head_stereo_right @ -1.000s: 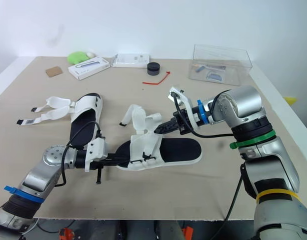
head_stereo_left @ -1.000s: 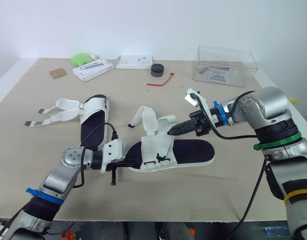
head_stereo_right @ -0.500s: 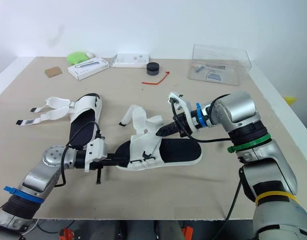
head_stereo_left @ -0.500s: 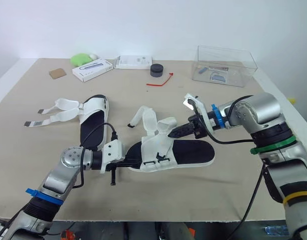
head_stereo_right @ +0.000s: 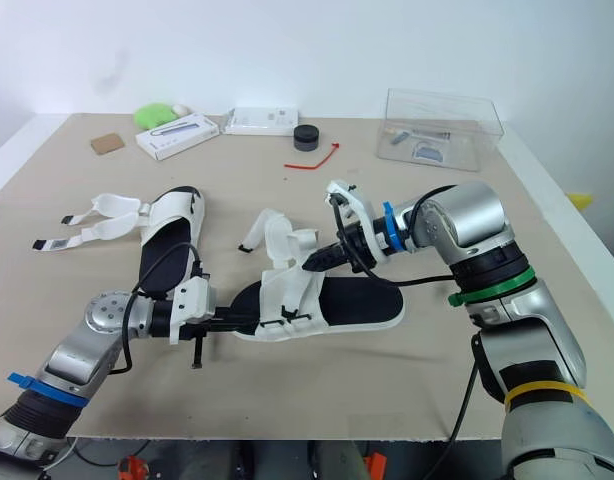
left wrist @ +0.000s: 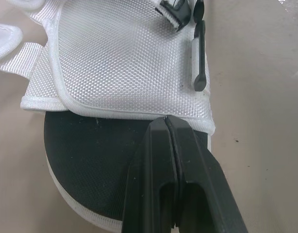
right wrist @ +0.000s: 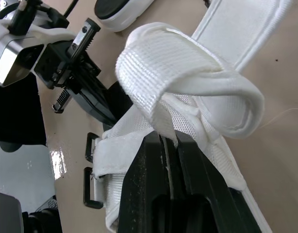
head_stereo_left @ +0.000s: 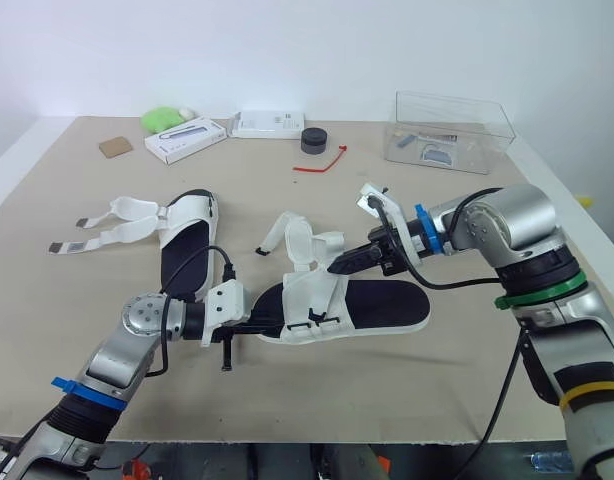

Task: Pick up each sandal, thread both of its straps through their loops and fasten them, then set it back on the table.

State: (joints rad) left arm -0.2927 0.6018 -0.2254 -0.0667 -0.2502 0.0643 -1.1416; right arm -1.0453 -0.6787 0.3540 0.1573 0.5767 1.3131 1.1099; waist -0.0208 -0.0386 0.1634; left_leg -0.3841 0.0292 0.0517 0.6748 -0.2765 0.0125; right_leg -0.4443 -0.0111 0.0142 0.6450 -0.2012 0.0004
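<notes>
Near sandal lies mid-table. L gripper has jaws together at its heel mesh, prob. anchoring it; actual pinch unclear. R gripper is clamped on the looped strap, raised for threading. 2nd sandal sits far-left, straps loose.

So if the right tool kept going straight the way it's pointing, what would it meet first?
The looped white strap of the near sandal. The right tool has its shut tips against it, seemingly pinching its edge. Beyond that lies the sandal's mesh upper, though depth is unclear.
</notes>
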